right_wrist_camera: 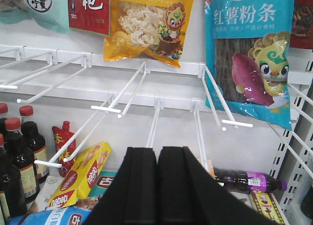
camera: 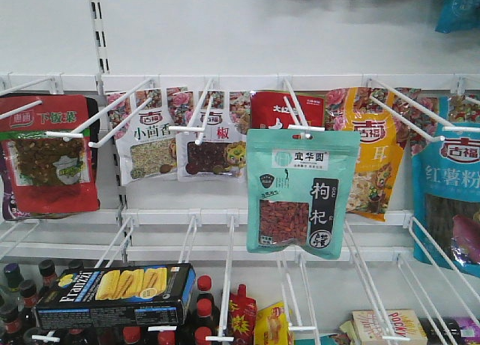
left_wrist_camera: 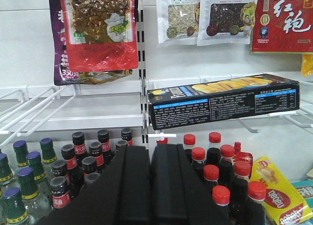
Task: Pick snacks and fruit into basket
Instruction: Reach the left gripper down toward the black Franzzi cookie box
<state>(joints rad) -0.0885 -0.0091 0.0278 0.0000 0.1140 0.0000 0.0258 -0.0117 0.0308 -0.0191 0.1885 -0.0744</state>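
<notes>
The black Franzzi cookie box (camera: 112, 294) lies flat on white wire hooks at the lower left of the shelf wall. The mint-green goji pouch (camera: 300, 191) hangs from a hook near the middle. In the left wrist view the box (left_wrist_camera: 225, 101) sits above and to the right of my left gripper (left_wrist_camera: 149, 154), which is shut and empty over the bottles. My right gripper (right_wrist_camera: 158, 154) is shut on nothing; a corner of the mint-green pouch (right_wrist_camera: 46, 10) shows far up to its left. The basket and any fruit are out of view.
A red pouch (camera: 49, 161) hangs at the left and a yellow-orange pouch (camera: 371, 157) right of the goji pouch. Long white hooks (right_wrist_camera: 112, 109) jut out from the wall. Red-capped bottles (left_wrist_camera: 220, 176) and a yellow wafer box (right_wrist_camera: 83, 178) crowd the bottom shelf.
</notes>
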